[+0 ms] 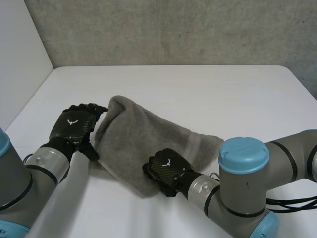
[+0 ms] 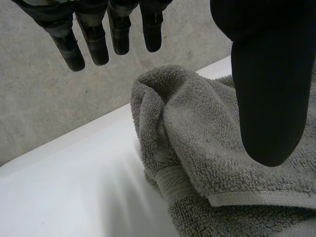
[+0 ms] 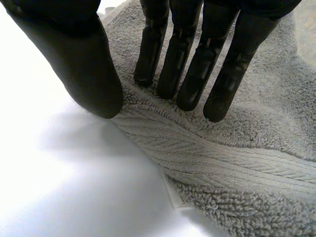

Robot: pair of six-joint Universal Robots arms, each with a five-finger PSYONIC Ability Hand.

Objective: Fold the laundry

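A grey towel (image 1: 148,134) lies folded and rumpled in the middle of the white table (image 1: 208,89). My left hand (image 1: 74,126) rests at the towel's left edge, open, with its fingers (image 2: 94,44) straight above the table and its thumb (image 2: 266,74) over the towel (image 2: 207,148). At the towel's near edge my right hand (image 1: 166,168) is curled down. Its fingertips (image 3: 197,84) press on the woven band of the towel (image 3: 256,163), and its thumb (image 3: 89,69) pushes against the hem, pinching a ridge of cloth between them.
A grey wall runs behind the table's far edge. Bare white table surrounds the towel on all sides. A small white label (image 3: 175,197) sticks out from under the towel's hem near my right hand.
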